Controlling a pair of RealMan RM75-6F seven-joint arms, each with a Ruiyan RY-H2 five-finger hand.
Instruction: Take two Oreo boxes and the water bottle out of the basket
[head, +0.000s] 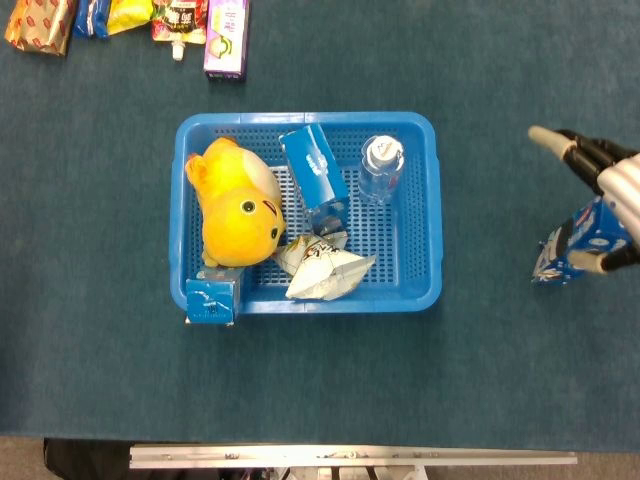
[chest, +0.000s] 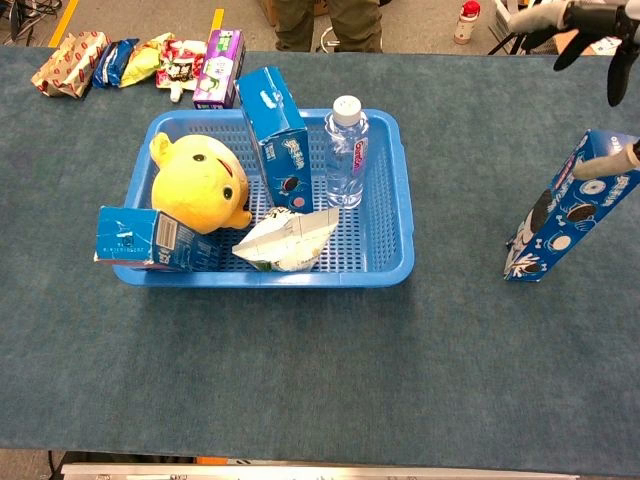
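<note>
A blue basket (head: 432, 210) sits mid-table. Inside it an Oreo box (head: 316, 180) stands upright (chest: 278, 135) beside a clear water bottle (head: 381, 168), also upright (chest: 346, 150). A second Oreo box (chest: 560, 215) is outside on the cloth at the far right (head: 570, 245), its lower end on the table and its top tilted to the right. My right hand (head: 605, 175) is at that box's top with its fingers (chest: 585, 15) spread wide above it; only the thumb touches the box. My left hand shows in neither view.
The basket also holds a yellow plush toy (head: 238, 205) and a crumpled white pack (head: 322, 265). A small blue box (chest: 140, 238) leans on its front left corner. Several snack packs (chest: 220, 65) lie along the table's back left edge.
</note>
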